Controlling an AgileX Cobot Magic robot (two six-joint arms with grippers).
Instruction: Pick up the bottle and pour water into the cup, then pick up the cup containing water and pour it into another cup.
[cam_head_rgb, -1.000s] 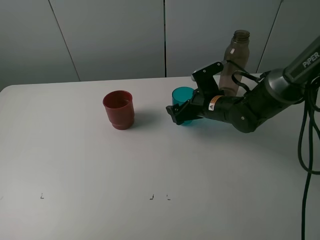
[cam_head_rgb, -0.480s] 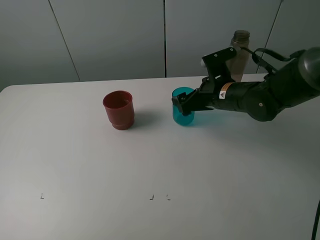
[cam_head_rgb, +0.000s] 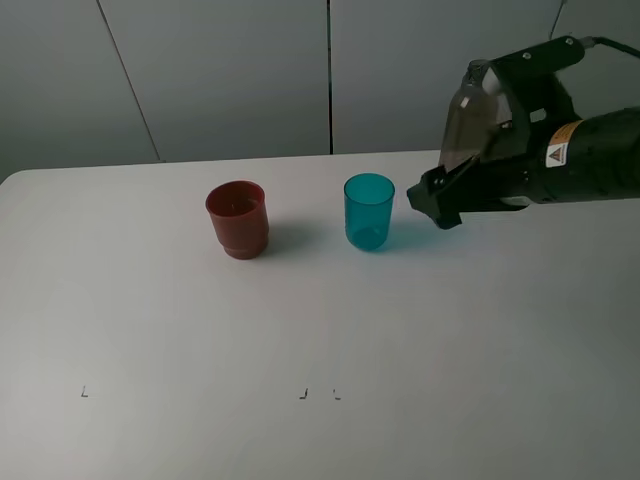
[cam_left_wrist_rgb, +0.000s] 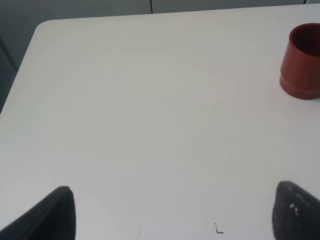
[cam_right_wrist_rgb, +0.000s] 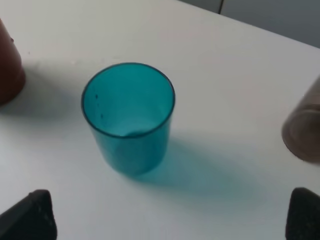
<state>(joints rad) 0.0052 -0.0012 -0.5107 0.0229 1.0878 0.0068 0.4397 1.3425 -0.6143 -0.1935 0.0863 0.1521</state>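
Observation:
The teal cup (cam_head_rgb: 368, 210) stands upright on the white table (cam_head_rgb: 300, 330), right of the dark-red cup (cam_head_rgb: 237, 218). The smoky bottle (cam_head_rgb: 463, 122) stands behind, partly hidden by my right arm. My right gripper (cam_head_rgb: 437, 207) hovers just right of the teal cup, open and empty. In the right wrist view the teal cup (cam_right_wrist_rgb: 128, 117) sits ahead between the wide-apart fingertips (cam_right_wrist_rgb: 30, 215), with the bottle (cam_right_wrist_rgb: 303, 131) at the edge and my right gripper (cam_right_wrist_rgb: 167, 215) open. My left gripper (cam_left_wrist_rgb: 175, 212) is open and empty over bare table, far from the red cup (cam_left_wrist_rgb: 302, 62).
Small black corner marks (cam_head_rgb: 302, 394) lie on the table near its front. The table's back edge meets a grey panelled wall (cam_head_rgb: 230, 70). The left arm does not show in the exterior high view.
My right gripper has drawn back from around the teal cup, moving up and to the right. The teal cup stays standing in place. The bottle and red cup have not moved.

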